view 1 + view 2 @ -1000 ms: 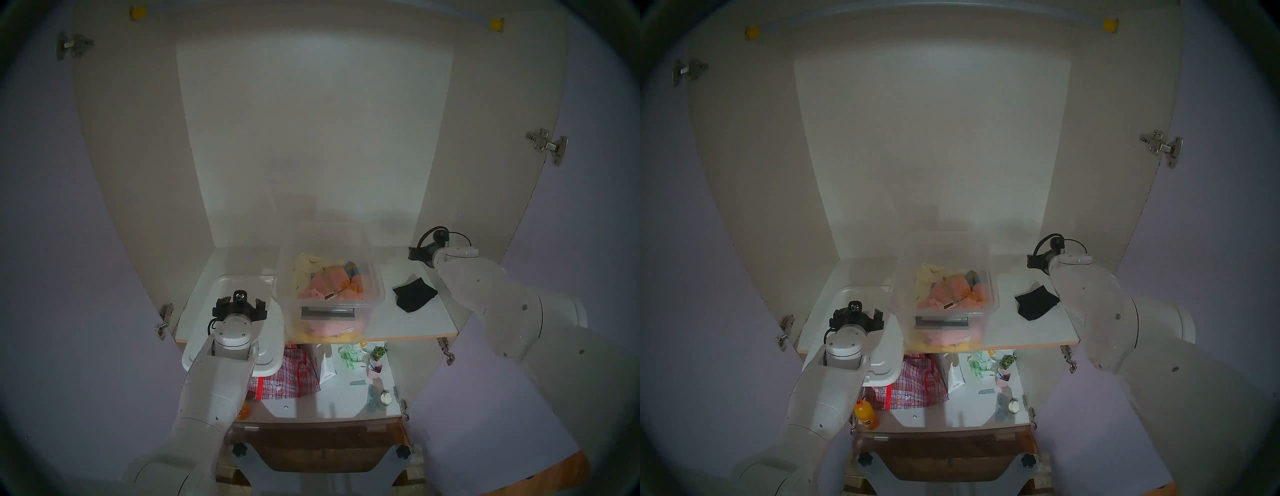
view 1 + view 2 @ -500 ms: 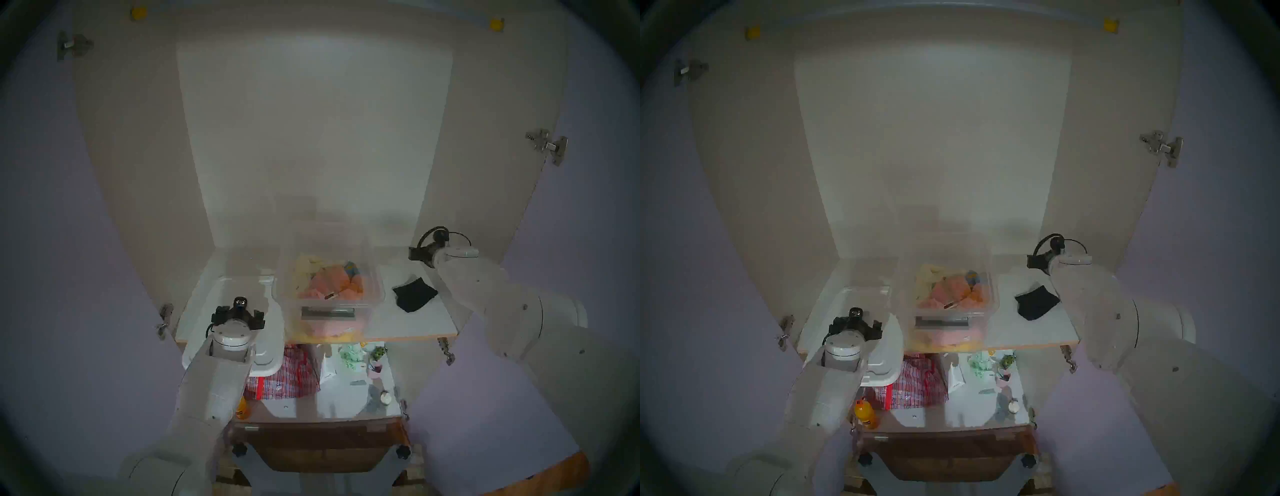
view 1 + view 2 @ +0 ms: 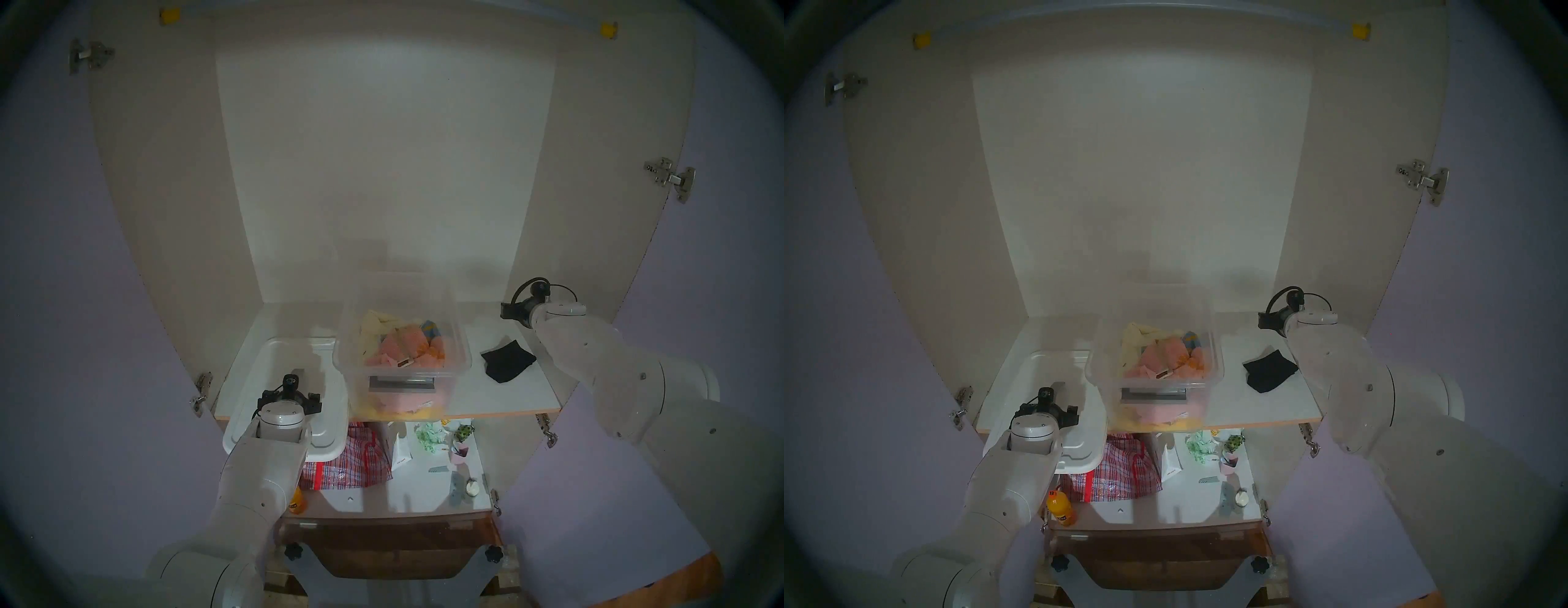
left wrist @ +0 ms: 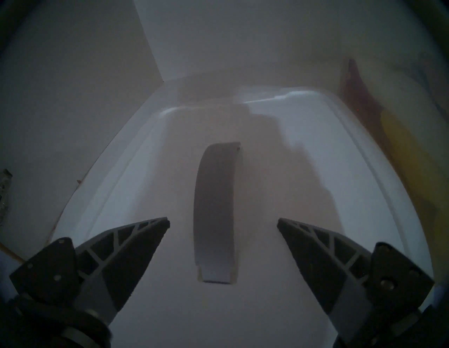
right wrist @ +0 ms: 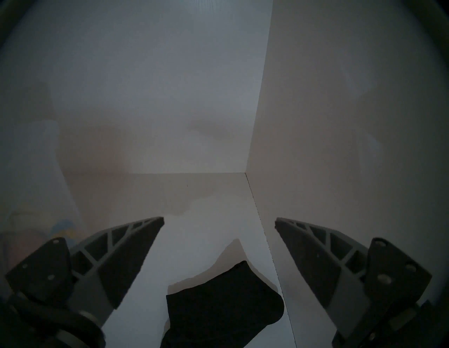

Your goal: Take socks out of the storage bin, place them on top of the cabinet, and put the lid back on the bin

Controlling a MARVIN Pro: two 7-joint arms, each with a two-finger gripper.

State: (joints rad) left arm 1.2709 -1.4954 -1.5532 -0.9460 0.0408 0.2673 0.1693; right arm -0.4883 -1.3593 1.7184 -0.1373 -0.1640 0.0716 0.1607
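The white lid (image 3: pixel 271 365) lies flat on the cabinet shelf (image 3: pixel 488 399), left of the clear storage bin (image 3: pixel 461 339), and overhangs the shelf's front edge. My left gripper (image 4: pixel 223 220) is open just above the lid, its fingers on either side of the near half of the grey bar handle (image 4: pixel 215 194). The bin is open, with pastel cloths inside. The black socks (image 3: pixel 507 361) lie on the shelf right of the bin. My right gripper (image 5: pixel 218 220) is open and empty, above and behind the socks (image 5: pixel 223 306).
Lilac doors stand open on both sides. On the lower shelf are a red checked bag (image 3: pixel 348 458), an orange bottle (image 3: pixel 1059 511), a white pouch (image 3: pixel 401 452) and small items. The cabinet's right wall (image 5: pixel 340 145) is close to the right gripper.
My left gripper has moved down toward the lid. The right arm, socks and bin have not moved.
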